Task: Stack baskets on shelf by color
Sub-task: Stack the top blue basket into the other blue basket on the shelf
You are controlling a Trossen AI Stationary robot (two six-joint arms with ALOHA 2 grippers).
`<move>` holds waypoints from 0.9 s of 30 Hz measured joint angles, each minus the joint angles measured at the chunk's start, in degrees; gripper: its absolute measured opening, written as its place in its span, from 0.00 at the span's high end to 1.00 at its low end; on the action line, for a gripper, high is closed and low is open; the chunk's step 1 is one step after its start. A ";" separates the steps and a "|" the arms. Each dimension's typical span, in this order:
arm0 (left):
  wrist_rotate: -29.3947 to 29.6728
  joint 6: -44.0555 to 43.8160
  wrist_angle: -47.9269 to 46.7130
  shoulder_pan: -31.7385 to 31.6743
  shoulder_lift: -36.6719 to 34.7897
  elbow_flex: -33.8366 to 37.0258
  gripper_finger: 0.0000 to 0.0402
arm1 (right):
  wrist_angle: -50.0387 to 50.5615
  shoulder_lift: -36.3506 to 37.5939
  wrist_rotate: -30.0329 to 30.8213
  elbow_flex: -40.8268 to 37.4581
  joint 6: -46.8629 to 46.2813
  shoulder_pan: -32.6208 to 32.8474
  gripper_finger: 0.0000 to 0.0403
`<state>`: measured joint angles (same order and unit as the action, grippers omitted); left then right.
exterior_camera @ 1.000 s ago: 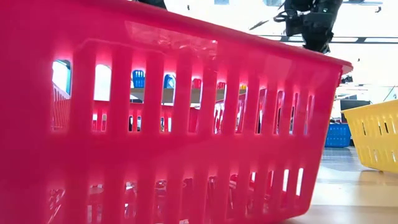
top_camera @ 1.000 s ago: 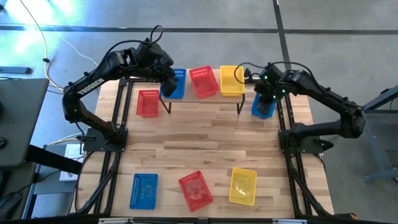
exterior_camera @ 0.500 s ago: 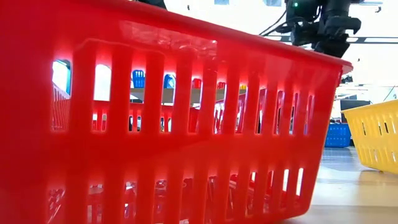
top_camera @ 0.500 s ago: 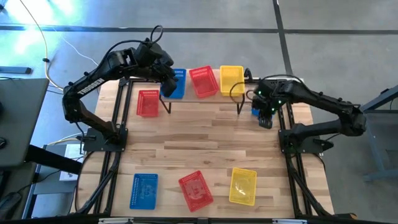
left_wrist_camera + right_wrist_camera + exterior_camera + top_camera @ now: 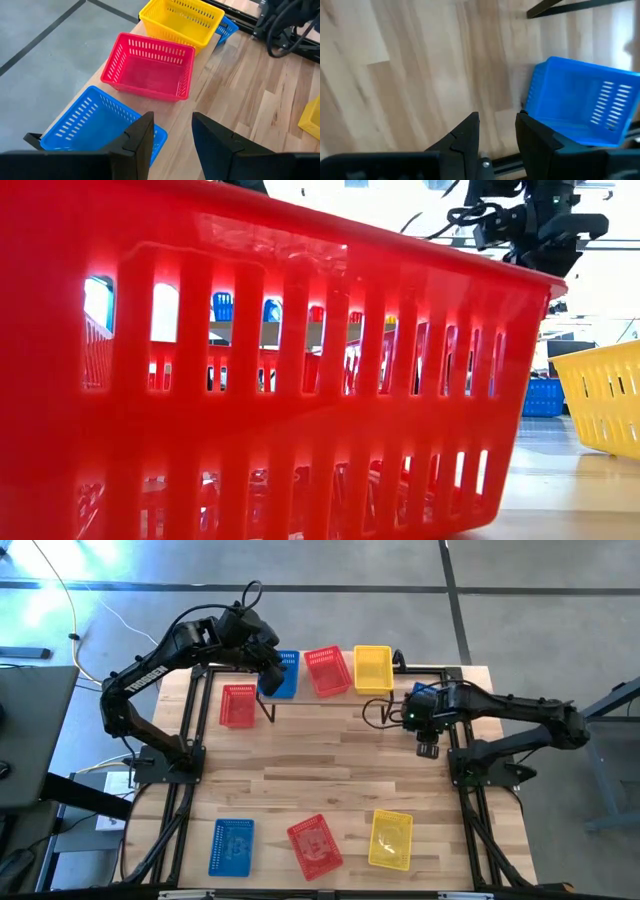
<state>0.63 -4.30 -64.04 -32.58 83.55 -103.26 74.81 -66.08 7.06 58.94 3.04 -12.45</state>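
Note:
On the shelf stand a blue basket, a red basket and a yellow basket, side by side. My left gripper hovers open above the near rim of the shelf's blue basket. My right gripper is open over bare table, on the near side of another blue basket that rests on the table right of the shelf. A red basket sits on the table left of the shelf.
Along the table's near edge lie a blue basket, a red basket and a yellow basket. In the low view the near red basket fills most of the picture. Bare wood lies between the shelf and this row.
My right gripper has drawn back from above the blue basket at the table's far right toward the near edge, turning as it went, and now stands over bare wood. The left arm has kept still.

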 joint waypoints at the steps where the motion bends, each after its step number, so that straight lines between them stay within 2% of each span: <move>1: -0.01 0.00 0.01 0.00 0.00 0.00 0.69 | 0.02 -0.69 1.10 0.00 0.45 0.55 0.72; 7: 0.01 0.01 0.01 0.00 0.00 0.00 0.69 | -0.02 -6.53 6.17 0.00 5.51 2.14 0.72; 14: 0.01 0.01 0.01 0.00 0.00 0.00 0.69 | -1.31 -14.68 7.42 0.00 5.77 0.51 0.72; 18: 0.00 0.01 0.03 0.00 0.00 0.00 0.69 | -1.62 -19.10 9.53 0.00 4.07 0.07 0.72; 23: 0.00 0.01 0.02 -0.01 0.00 0.00 0.69 | -1.60 -23.43 15.04 0.02 -0.34 0.06 0.72; 27: 0.01 0.01 0.03 0.00 0.00 0.00 0.69 | -2.25 -25.84 15.08 0.00 -4.95 0.04 0.73</move>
<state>0.64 -4.29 -64.01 -32.58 83.55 -103.26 72.56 -91.92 22.14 58.94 -1.91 -12.40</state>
